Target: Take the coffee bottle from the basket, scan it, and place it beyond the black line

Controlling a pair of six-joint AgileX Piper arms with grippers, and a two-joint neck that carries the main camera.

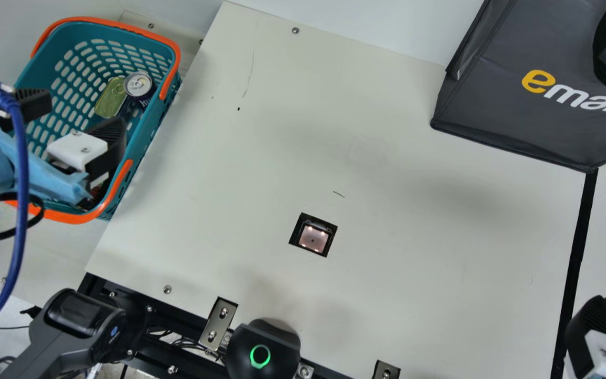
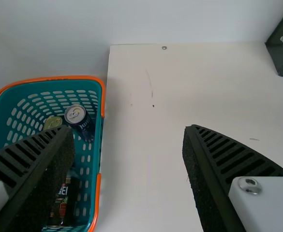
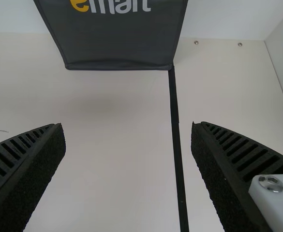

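Left hand point(image 1: 86, 111), the nearer one, hangs wide and empty over the basket point(image 1: 158, 117); coffee bottle point(image 2: 62, 208) lies below, toward the robot-side end, long axis roughly along the basket's long side.

A cream table point(image 1: 413, 284) — a dark grey bag point(image 1: 508, 116) on it, a black line point(image 1: 577, 247) running from the bag's corner — with a lit scanner window point(image 1: 313, 238) set into its surface

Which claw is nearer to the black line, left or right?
Right. The right claw is close to the black line; the left claw is far off, at the teal basket.
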